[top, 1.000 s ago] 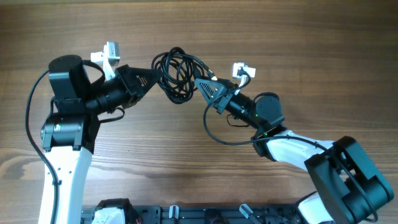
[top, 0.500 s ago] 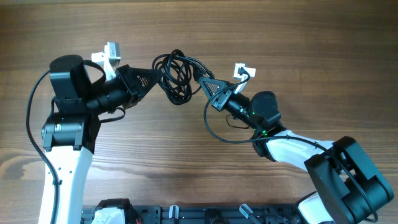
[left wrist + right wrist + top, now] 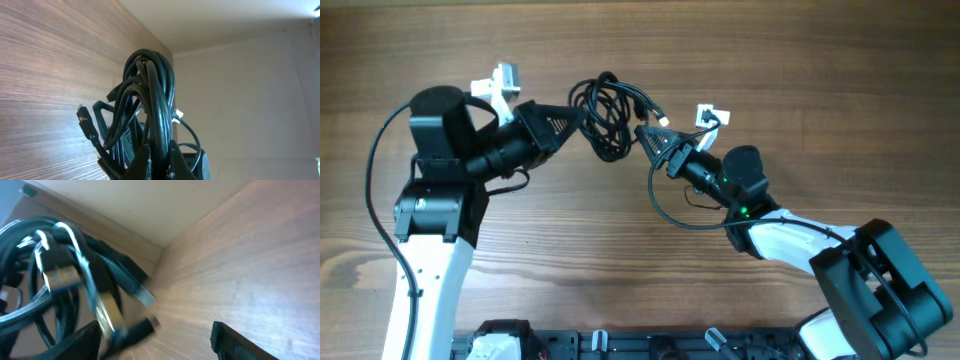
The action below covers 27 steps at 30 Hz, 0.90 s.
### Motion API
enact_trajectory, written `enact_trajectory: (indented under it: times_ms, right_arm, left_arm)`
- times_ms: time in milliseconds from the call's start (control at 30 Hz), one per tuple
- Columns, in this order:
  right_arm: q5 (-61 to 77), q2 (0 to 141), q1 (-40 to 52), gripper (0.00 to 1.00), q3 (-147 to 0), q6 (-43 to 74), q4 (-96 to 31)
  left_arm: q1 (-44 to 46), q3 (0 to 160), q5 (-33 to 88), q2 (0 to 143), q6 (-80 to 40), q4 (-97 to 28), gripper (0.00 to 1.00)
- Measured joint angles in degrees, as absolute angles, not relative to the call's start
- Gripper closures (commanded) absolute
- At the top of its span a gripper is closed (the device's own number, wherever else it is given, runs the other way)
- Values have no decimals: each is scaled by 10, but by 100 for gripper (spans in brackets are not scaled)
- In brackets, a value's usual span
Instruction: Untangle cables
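Observation:
The cables (image 3: 609,118) are a tangled bundle of thin black cords, held up between both arms at the back middle of the wooden table. My left gripper (image 3: 576,122) is shut on a strand of the bundle; in the left wrist view its fingers (image 3: 161,161) pinch one cord while the loops (image 3: 150,95) rise above them. My right gripper (image 3: 644,134) is open, its tips at the bundle's right side. In the right wrist view (image 3: 155,340) the metal-tipped plug ends (image 3: 144,295) hang next to its left finger, and nothing is gripped.
The wooden table (image 3: 620,280) stretches all round. A thicker black wire of the right arm (image 3: 668,218) loops over the table below the right gripper. A black rack (image 3: 620,345) runs along the front edge.
The left gripper has held the bundle nearly still. The right gripper has opened wider at the bundle's right side.

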State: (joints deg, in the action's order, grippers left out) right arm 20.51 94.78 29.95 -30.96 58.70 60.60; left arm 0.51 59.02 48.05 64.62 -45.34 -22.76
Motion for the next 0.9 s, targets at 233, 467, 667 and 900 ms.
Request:
enact_trajectory:
  times_ms: [233, 467, 667, 900]
  right_arm:
    - [205, 948, 300, 33, -310, 587, 563]
    - [208, 948, 300, 32, -310, 587, 561]
    - [209, 948, 277, 32, -310, 587, 529]
    - [209, 948, 211, 32, -309, 585, 614]
  left_arm:
    - [-10, 590, 478, 646, -453, -227, 96]
    - [-4, 590, 479, 646, -331, -230, 96]
    - [-15, 590, 506, 646, -180, -237, 96]
    - [-49, 590, 640, 646, -102, -247, 96]
